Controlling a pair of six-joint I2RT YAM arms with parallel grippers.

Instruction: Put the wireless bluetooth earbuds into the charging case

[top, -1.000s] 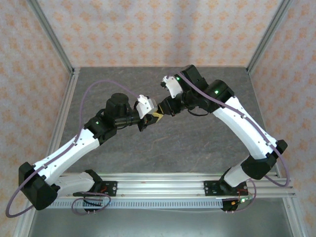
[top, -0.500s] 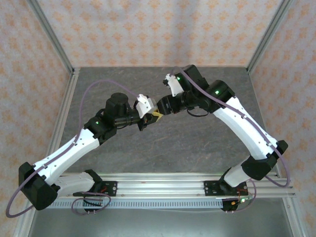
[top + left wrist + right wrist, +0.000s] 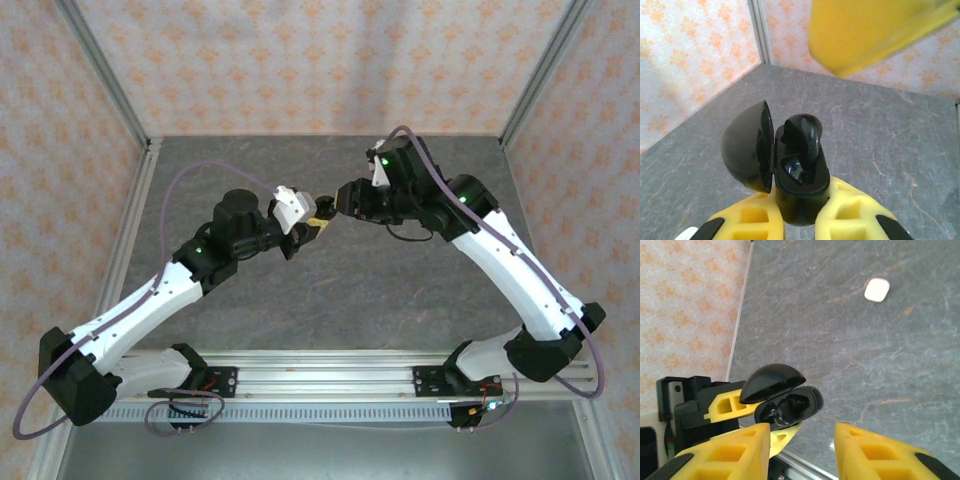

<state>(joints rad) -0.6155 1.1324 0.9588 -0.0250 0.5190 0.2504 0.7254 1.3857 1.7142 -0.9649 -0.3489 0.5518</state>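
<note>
While the left gripper (image 3: pixel 800 216) clamps the open charging case (image 3: pixel 796 176), a black earbud (image 3: pixel 803 133) stands endwise in it. Right gripper (image 3: pixel 802 445) gapes empty.

The whole table (image 3: pixel 400 290) is taken in from above and behind the arm bases, from far off, looking down and forward to the patterned walls (image 3: pixel 300 60). The left wrist view is aimed along the left claw (image 3: pixel 802 212) toward a wall corner, with the open charging case (image 3: pixel 800 165) very close. The right wrist view is aimed steeply down past the right claw (image 3: pixel 805 450) onto the table. The case is shared by both wrist views.
</note>
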